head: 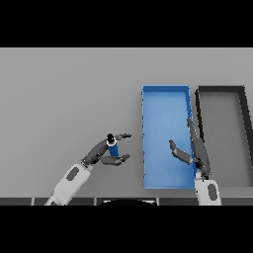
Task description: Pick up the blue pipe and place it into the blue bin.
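Head view, looking down at a grey table (69, 89); the robot's left arm comes in from the lower left, and its left hand (109, 150) is still open around a small blue pipe (113, 147); the fingers (123, 135) reach out past the pipe and the thumb comes in beneath it, so the pipe stands between them, not yet pinched, its dark top end showing above the blue body; I cannot tell whether the pipe is touching the table or just raised off it. The pipe sits just to the left of the blue bin (166, 96), a long open tray lying lengthwise away from the robot; that nearness seems to be why the left hand is about to take it, since a short move to the right would carry it over the bin's near wall. The right hand (193, 152) hangs over the right part of the blue bin with its fingers straight and released, holding nothing; it looks idle and partly occupies the space where the pipe would be dropped. To the right of the blue bin, just beside it, lies a dark grey bin (221, 89) of similar shape, which the task does not call for.
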